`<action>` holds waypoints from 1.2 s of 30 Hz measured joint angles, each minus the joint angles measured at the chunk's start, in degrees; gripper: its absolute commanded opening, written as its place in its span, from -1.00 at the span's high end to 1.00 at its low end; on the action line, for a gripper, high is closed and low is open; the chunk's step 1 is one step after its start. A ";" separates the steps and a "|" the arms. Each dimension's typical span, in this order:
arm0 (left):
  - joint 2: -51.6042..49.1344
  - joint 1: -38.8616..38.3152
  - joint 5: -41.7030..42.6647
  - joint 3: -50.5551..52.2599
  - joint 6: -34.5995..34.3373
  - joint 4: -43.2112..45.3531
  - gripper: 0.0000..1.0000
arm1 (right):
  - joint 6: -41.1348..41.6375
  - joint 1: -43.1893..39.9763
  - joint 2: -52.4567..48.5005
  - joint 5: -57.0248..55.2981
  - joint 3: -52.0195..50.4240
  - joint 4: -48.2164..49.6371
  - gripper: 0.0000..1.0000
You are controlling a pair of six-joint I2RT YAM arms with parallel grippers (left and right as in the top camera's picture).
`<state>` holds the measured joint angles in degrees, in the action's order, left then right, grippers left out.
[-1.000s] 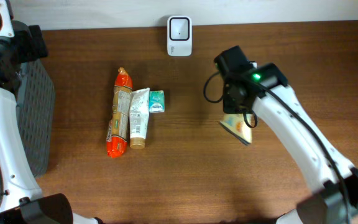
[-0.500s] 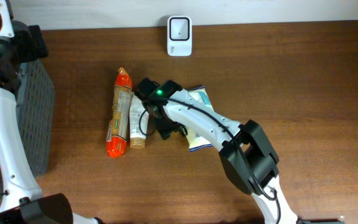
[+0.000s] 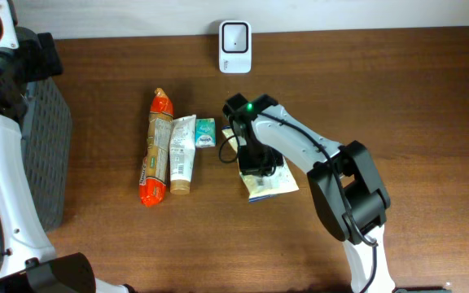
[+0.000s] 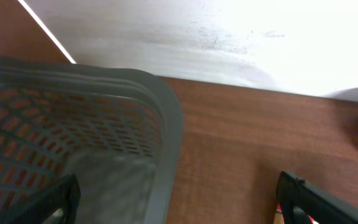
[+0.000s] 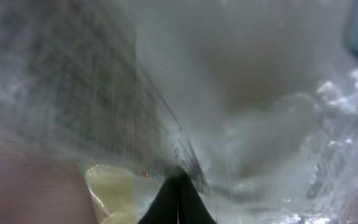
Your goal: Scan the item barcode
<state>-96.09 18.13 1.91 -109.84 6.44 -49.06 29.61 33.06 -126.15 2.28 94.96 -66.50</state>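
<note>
- Right claw is pinched together on the clear packet, which lies mid-counter. The wrist view is blurred and no barcode is legible.
- Left claw is spread wide beside the basket, its tips in view.

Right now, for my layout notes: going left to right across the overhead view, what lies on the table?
Grey basket → orange-ended sausage pack → white tube → small teal packet → white scanner → pale pouch.
</note>
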 measured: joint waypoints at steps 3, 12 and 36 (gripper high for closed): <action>0.00 0.00 0.00 0.00 0.00 0.02 -0.98 | -1.25 0.22 1.62 4.33 -3.41 4.31 0.23; 0.00 0.00 0.00 0.00 0.00 0.02 -0.98 | -20.11 1.77 1.16 22.75 3.72 -3.96 -0.22; 0.00 0.00 0.00 0.00 0.00 0.00 -0.99 | -27.50 -18.32 5.46 24.83 4.61 -0.13 0.09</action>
<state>-96.09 18.13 1.91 -109.84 6.44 -49.06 2.11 14.74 -120.68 27.11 99.57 -66.63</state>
